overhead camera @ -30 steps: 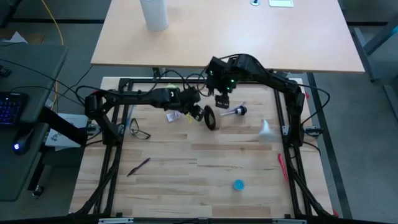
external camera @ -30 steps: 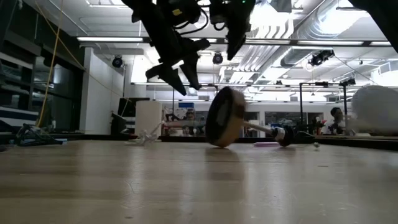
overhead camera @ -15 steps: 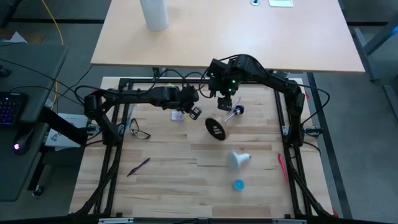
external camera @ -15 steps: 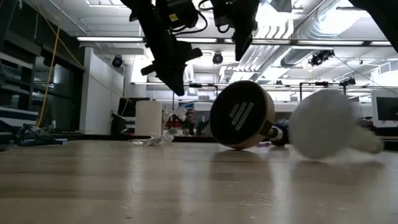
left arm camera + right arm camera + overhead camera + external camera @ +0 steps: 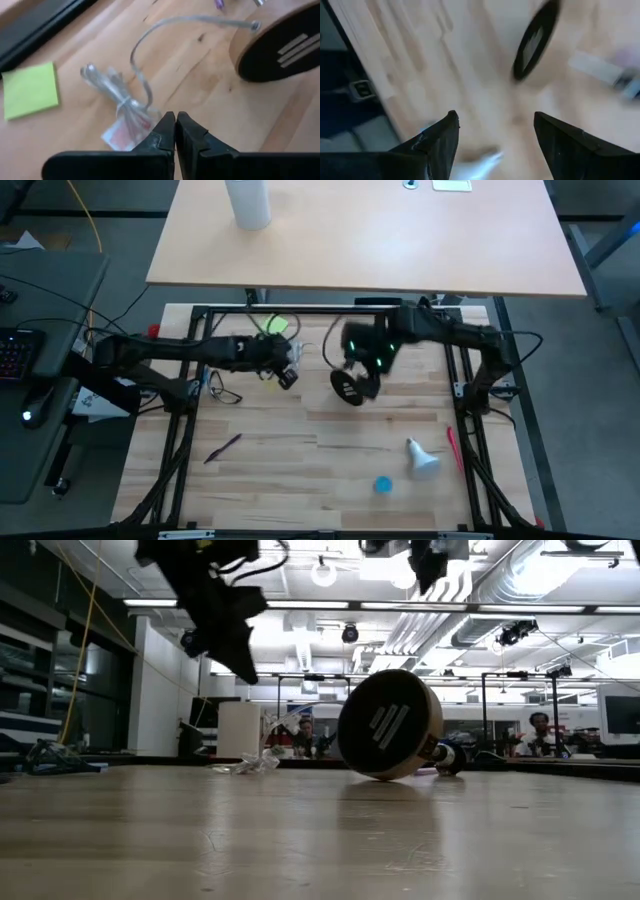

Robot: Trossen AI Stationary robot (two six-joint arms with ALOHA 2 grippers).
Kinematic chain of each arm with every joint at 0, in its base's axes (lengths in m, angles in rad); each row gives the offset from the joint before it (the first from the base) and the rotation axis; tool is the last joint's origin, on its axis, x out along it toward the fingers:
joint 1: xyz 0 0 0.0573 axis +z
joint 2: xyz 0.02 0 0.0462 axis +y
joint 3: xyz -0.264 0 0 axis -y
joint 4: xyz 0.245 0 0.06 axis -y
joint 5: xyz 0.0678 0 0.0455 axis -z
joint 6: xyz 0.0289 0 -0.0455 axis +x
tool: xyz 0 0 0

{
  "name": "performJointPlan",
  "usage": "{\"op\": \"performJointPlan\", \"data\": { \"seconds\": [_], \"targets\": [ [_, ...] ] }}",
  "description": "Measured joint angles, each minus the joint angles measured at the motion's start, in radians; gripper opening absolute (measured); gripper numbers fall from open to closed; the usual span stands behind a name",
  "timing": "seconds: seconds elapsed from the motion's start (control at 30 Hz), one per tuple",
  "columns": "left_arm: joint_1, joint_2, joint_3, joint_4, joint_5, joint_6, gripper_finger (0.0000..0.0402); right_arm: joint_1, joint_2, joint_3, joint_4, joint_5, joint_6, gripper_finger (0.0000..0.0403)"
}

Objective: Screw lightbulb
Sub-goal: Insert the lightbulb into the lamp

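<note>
Lightbulb [image 5: 421, 459] rolled rightward, left tool [image 5: 175, 131] retreated leftward, closed

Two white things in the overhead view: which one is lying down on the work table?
The lightbulb, on its side near the blue cap. The tall white cylinder stands upright on the separate far table.

No readable text, label, brand or number shows in any view.

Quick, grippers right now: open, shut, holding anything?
Left gripper: fingers shut, holding nothing.
Right gripper: fingers open, holding nothing; the lightbulb lies loose on the table.
</note>
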Motion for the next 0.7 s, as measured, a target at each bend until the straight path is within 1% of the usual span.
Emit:
{"op": "performJointPlan", "data": {
  "seconds": [0.1, 0.2, 0.27, 0.33, 0.4, 0.47, 0.57, 0.7],
  "targets": [
    [0.013, -0.055, -0.076, 0.093, 0.089, -0.002, 0.0000, 0.120, -0.044, -0.093, -0.001, -0.046, 0.314, 0.0249],
    [0.019, -0.070, -0.114, 0.187, 0.184, -0.002, 0.0000, 0.233, -0.055, -0.195, -0.001, -0.068, 0.568, 0.0249],
    [0.018, -0.063, -0.115, 0.220, 0.220, -0.002, 0.0001, 0.290, -0.055, -0.255, 0.000, -0.068, 0.668, 0.0249],
    [0.018, -0.050, -0.115, 0.241, 0.253, 0.001, 0.0006, 0.326, -0.057, -0.312, -0.003, -0.058, 0.710, 0.0249],
    [0.018, -0.038, -0.116, 0.256, 0.283, 0.006, 0.0019, 0.344, -0.057, -0.373, -0.002, -0.038, 0.697, 0.0249],
    [0.019, -0.034, -0.116, 0.262, 0.299, 0.006, 0.0036, 0.346, -0.057, -0.436, 0.001, -0.032, 0.624, 0.0249],
    [0.019, -0.033, -0.116, 0.261, 0.300, -0.002, 0.0072, 0.324, -0.057, -0.543, 0.000, -0.027, 0.473, 0.0249],
    [0.019, -0.033, -0.116, 0.261, 0.303, -0.057, 0.0128, 0.278, -0.057, -0.694, -0.002, -0.007, 0.207, 0.0249]
  ]
}}
